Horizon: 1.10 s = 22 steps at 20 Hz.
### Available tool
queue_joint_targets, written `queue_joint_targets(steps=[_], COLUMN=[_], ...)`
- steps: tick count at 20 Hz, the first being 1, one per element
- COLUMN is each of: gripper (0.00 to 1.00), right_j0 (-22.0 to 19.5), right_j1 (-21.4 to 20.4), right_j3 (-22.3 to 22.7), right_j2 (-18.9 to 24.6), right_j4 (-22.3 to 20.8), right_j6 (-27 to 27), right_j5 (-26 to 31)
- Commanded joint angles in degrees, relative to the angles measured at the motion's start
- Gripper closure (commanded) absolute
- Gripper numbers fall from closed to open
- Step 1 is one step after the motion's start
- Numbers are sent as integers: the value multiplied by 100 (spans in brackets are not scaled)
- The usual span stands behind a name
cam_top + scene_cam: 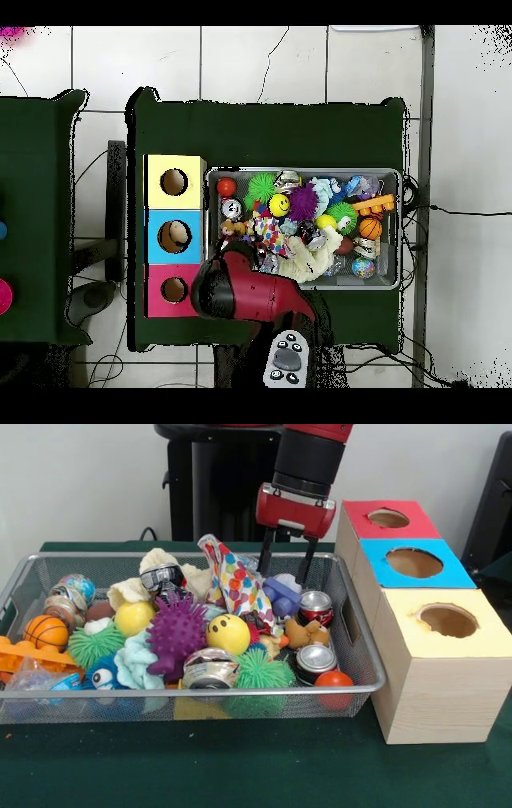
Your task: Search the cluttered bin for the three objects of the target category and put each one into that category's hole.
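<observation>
1. Gripper [283,558] hangs over the far right part of the bin, its two dark fingers [265,552] spread apart with nothing between them, so it's open and empty. The tips sit just above the blue block toy [282,595], and I can't tell if they touch it.

2. Can't really tell what the target category is, but three soda cans stand out: a red one [316,607] near the bin's right wall, a silver-topped one [315,661] just in front of it, and a third one [206,668] lying on its side up against the front wall. All three are in the bin.

3. Holes are in the wooden box [436,688] just right of the bin: red top [388,518] farthest back, blue top [414,562] in the middle, yellow top [448,621] nearest the camera. From overhead something pale shows inside the blue hole [174,236], can't make out what.

4. Wire mesh bin [240,692] is totally stuffed. Purple spiky ball [175,632] and yellow smiley ball [228,634] sit in the middle, a polka-dot cloth thing [234,584] sticks up behind them, green fuzzy ball [262,672] at the front, little basketball [46,631] on the left, small orange ball [334,681] in the front right corner.

5. Everything sits on a dark green table [240,768].
</observation>
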Motion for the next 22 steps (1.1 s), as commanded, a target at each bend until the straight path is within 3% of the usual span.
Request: queue_joint_targets(steps=[1,8,22], gripper=[0,0,0], right_j0=[119,279,434], right_j1=[217,537,1272], right_j3=[-790,-1012,-954], right_j2=[404,339,464], right_j4=[461,586,864], right_j6=[948,967,1181], right_j5=[421,294,-234])
